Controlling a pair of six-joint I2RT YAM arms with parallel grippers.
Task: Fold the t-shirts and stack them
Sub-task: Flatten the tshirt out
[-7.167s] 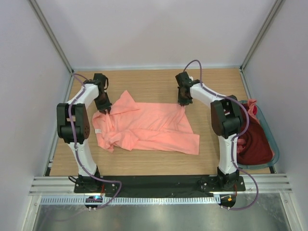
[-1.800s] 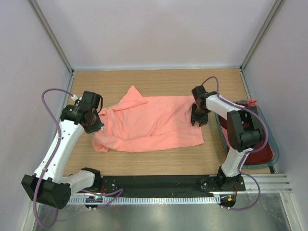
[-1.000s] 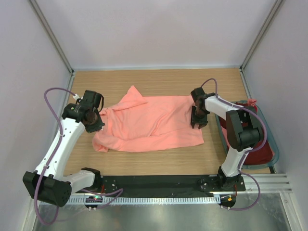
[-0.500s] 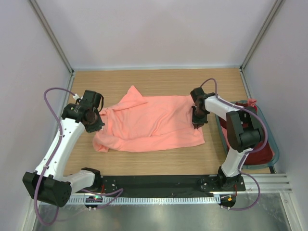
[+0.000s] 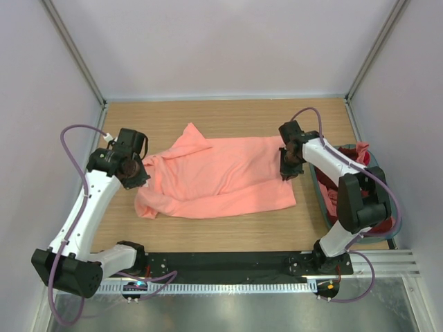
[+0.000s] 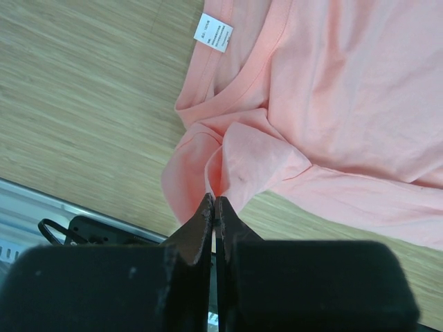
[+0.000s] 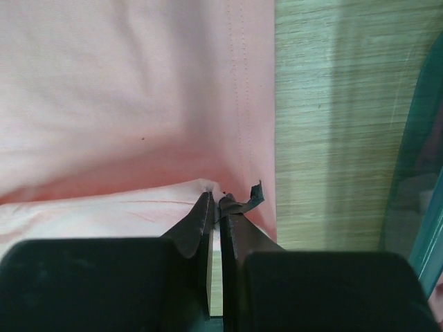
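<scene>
Left arm [image 5: 82, 211] and right arm [image 5: 324, 153]: white tubular links between bulky black joint housings; a purple cable [image 5: 64, 140] loops along each arm; left gripper [image 6: 214, 202] and right gripper [image 7: 216, 200] matte black, tapering to thin tips; bases bolted to a black plate [image 5: 228, 263].

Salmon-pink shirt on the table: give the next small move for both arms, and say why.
Probably lift both grippers slightly and draw them apart. The left gripper is shut on a bunched fold by the collar, the right gripper on the hem edge, and the salmon-pink shirt lies rumpled between them.
</scene>
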